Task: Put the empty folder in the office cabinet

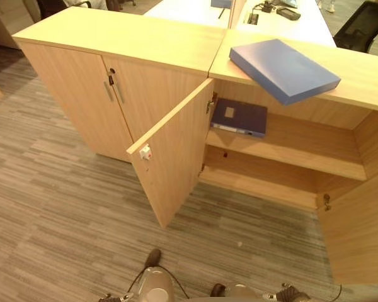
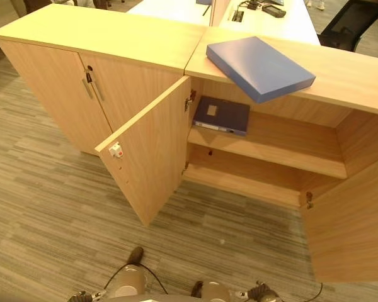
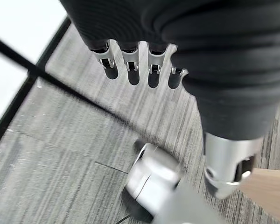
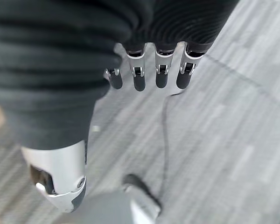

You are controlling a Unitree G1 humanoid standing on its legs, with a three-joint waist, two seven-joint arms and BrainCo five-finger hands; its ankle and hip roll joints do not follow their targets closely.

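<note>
On top of the light wooden cabinet, at about 1 o'clock in the head views, lies a big flat blue folder. One corner of it sticks out a little past the front edge of the top. Both cabinet doors are swung open. The left door stands at the middle of the view, and the right door is at 4 o'clock. Inside, on the upper shelf, a smaller dark blue folder with a pale label lies flat at the left end, just under the big folder. A second wooden cabinet with shut doors stands at 10 o'clock, touching the first one.

The left hand hangs over the grey striped carpet with its fingers straight and loose, holding nothing. The right hand hangs the same way, fingers straight, with nothing in it.
</note>
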